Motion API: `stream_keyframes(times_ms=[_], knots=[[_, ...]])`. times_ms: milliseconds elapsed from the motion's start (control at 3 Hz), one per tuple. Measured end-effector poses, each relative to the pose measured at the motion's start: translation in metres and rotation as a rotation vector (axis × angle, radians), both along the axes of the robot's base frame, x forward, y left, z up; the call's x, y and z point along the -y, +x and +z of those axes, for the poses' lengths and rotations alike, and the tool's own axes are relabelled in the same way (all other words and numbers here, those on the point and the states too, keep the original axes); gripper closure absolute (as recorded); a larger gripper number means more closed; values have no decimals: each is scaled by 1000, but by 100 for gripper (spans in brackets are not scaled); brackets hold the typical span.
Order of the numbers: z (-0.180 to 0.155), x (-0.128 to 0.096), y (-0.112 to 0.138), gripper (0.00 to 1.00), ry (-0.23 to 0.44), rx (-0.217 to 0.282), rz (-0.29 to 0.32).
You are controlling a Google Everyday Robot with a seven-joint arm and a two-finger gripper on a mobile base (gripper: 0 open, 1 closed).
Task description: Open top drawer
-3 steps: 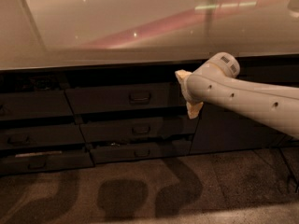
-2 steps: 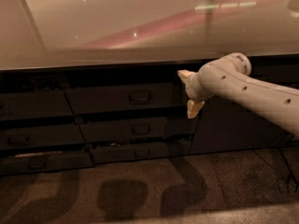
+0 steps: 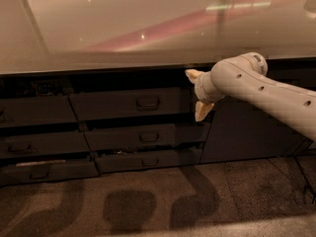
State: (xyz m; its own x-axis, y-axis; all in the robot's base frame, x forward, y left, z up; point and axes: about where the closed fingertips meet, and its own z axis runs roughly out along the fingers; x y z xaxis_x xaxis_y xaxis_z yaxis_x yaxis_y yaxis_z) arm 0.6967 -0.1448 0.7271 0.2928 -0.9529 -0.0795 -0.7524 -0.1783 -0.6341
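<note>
Hovering right of the top drawer [image 3: 113,104], uppermost of 3 stacked drawers [image 3: 143,138], the gripper [image 3: 196,96] shows 2 jaws spread

Arm [image 3: 266,90] was an off-white rounded tube with dark holes. Cream tool [image 3: 195,96], fingers [image 3: 203,111] spread, was just right of drawer [image 3: 113,104].

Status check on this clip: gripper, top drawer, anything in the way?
Gripper open, at right end of top drawer, off the handle. Handle not yet grasped. Nothing seen between gripper and handle.
</note>
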Motion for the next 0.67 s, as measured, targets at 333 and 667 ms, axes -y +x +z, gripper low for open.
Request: stream_keyframes(times_ms=[333,667], knots=[[-14,5,6,0,-59,21,-20],[-53,27,23,0,-192,12,-102]])
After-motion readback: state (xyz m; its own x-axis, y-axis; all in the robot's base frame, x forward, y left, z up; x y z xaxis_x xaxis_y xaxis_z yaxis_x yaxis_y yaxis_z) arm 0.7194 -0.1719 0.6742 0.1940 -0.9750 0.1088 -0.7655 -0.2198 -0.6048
